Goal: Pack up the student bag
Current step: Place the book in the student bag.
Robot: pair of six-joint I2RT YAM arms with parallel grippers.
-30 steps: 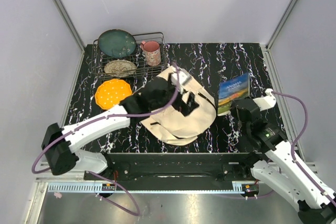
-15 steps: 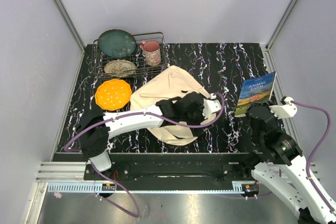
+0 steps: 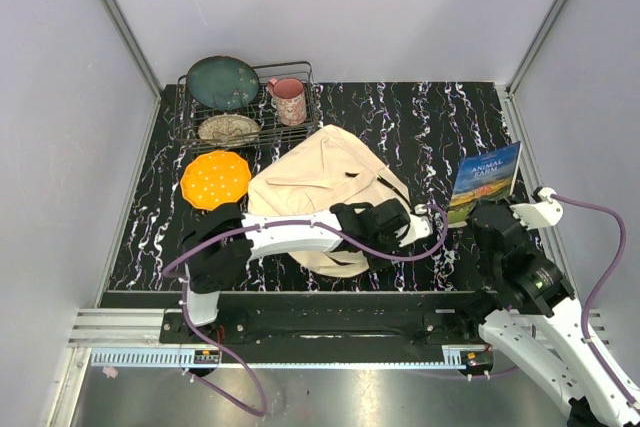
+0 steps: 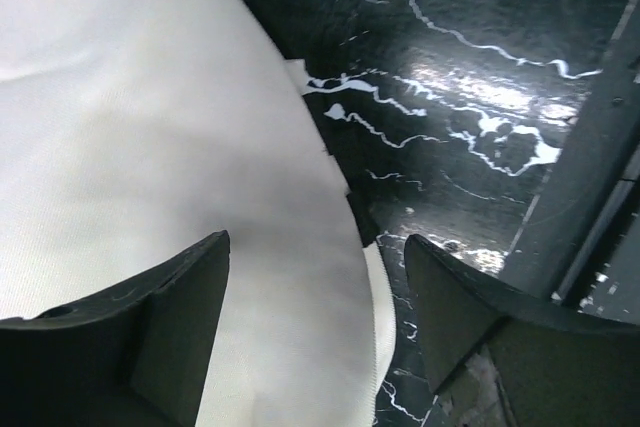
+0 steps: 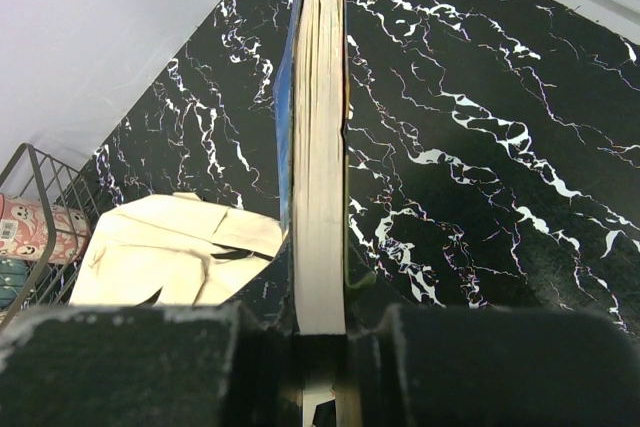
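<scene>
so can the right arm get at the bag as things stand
Probably not for a grasp: the right hand is shut on the book, and the left arm lies across the bag on its near side, between them.

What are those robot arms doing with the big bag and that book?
The right gripper is shut on the Animal Farm book and holds it upright, off to the right of the cream student bag. The left gripper hangs open over the bag's near right edge and holds nothing. The book is not in the bag yet.
</scene>
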